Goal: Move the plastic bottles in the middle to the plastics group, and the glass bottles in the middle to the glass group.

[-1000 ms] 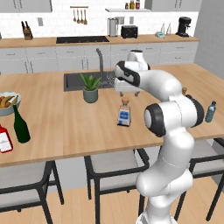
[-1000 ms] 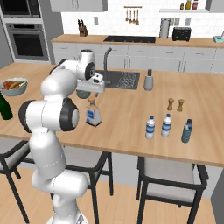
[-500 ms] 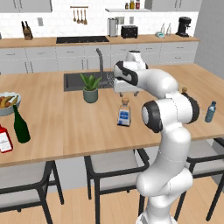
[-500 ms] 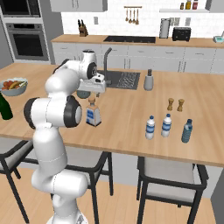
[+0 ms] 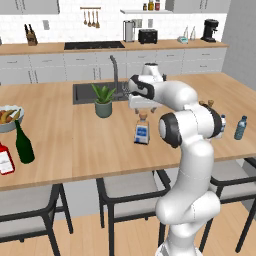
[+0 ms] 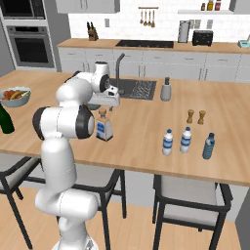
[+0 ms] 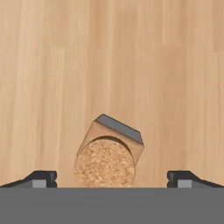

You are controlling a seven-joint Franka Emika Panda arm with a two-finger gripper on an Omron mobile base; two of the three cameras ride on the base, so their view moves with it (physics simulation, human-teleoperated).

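Item: squat square bottle [image 5: 142, 130], cork stopper, mid-counter; gripper [image 7: 111, 177] poised directly above it.

Jaws spread wide, one finger either side of the stopper, not touching: a descent for a grasp is the likely intent. Blue label present, writing too small to read. Green wine bottle [image 5: 23, 144] stands at far left beside the red white-labelled bottle [image 5: 5, 158] and fruit bowl [image 5: 10, 118], apparently already sorted. Three small water bottles [image 6: 186, 140] grouped at right, near the pepper mills [image 6: 196, 116]; their labels unreadable.
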